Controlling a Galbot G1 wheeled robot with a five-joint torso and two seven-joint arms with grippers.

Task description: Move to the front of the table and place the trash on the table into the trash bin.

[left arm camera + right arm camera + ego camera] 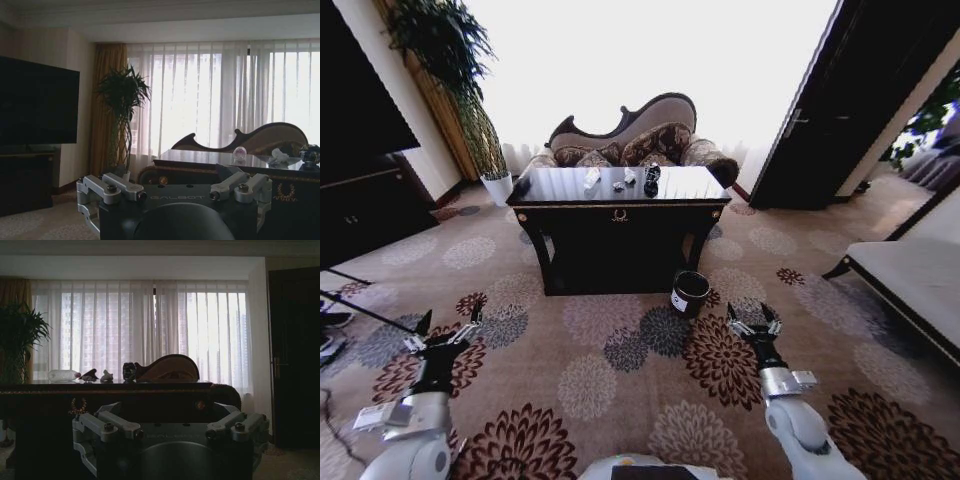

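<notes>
The left tool (448, 335) is held level, well above the patterned carpet (620, 400) with its fingers spread and nothing between them. The right tool (754, 325) mirrors it on the other side, likewise released and empty. Both are well short of the desk (620, 215), which stands ahead across a stretch of open floor.

On the glossy black top lies the trash: a clear bottle (591, 179) on its side towards the left, small white paper wads (629, 176) near the middle, and a dark can (652, 178) just to their right. The right wrist view shows the same row from low down: bottle (63, 375), a wad (106, 376), can (129, 371). The bin (690, 293) stands on the carpet by the desk's front right leg, nearer the right tool. A sofa (640, 135) sits behind the desk and a potted plant (460, 70) to its left.

The robot seems not yet at the desk, so the approach is the risk. Driving straight in could knock the bin over, since it sits close to the likely stopping place. The lying bottle could roll on the slick top if nudged, and the paper wads are small and light enough to slip from a pinch.
</notes>
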